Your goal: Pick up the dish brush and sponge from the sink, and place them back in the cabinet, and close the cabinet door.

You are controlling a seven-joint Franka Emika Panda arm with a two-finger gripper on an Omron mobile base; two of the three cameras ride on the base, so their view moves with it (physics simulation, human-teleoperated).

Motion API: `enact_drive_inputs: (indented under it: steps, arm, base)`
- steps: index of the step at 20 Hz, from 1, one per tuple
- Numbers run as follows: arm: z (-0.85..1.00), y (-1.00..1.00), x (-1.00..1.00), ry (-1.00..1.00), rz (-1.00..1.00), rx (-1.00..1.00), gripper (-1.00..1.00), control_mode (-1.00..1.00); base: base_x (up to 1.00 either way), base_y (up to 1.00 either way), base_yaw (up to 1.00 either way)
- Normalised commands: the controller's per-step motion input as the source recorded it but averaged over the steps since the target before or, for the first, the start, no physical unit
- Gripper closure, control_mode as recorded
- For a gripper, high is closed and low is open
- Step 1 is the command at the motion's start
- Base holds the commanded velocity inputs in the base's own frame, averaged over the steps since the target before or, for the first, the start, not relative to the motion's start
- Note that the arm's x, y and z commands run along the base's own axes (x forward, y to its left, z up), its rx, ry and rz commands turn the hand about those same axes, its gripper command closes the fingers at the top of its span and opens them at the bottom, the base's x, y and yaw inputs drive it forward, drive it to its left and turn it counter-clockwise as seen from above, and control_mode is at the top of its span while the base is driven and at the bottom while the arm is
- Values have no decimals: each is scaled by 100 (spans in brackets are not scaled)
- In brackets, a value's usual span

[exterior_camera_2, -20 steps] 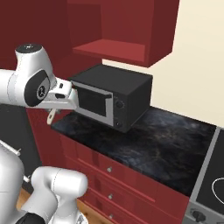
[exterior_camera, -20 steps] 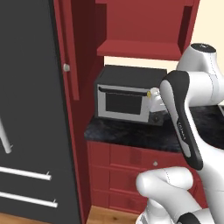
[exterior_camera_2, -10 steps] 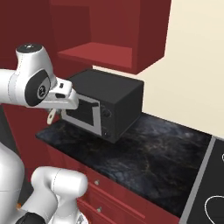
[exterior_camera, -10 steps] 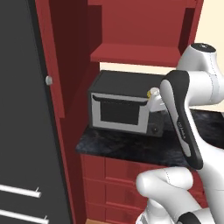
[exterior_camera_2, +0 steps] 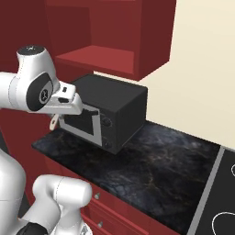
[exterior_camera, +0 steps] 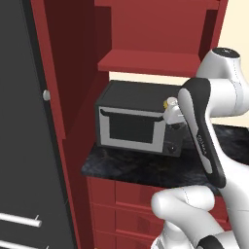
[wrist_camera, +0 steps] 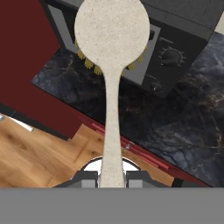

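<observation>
Above dark marble counter (exterior_camera_2: 151, 160) by microwave (exterior_camera: 138, 124), gripper (wrist_camera: 112, 177) clamped on dish brush (wrist_camera: 111, 57) handle, head outward for shelving in open cabinet (exterior_camera: 155, 61).

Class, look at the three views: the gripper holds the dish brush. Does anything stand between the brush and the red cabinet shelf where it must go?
Nothing visible blocks it. The gripper is shut on the dish brush, held in front of the microwave on the counter. The cabinet shelf lies above the microwave, open-fronted, with the cabinet door swung aside.

Microwave (exterior_camera: 138, 124) on counter (exterior_camera_2: 156, 165), below open cabinet (exterior_camera: 155, 61) shelf. Drawers (exterior_camera: 126, 204) under counter. Fridge (exterior_camera: 22, 146) at far left. Stove (exterior_camera_2: 220, 202) right of counter. Brush (wrist_camera: 111, 65) held before microwave, above counter edge.
</observation>
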Motion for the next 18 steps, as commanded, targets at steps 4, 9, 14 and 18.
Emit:
enact_drive_inputs:
  steps: [4, 9, 14, 18]
  arm:
    - [0, 0, 0, 0, 0, 0, 100, 100]
    - [0, 0, 0, 0, 0, 0, 100, 100]
    - [0, 0, 0, 0, 0, 0, 100, -100]
    - [3, 0, 0, 0, 0, 0, 100, -100]
  base:
    - [34, -19, 0]
    - [19, -6, 0]
    - [0, 0, 0]
    - [0, 0, 0]
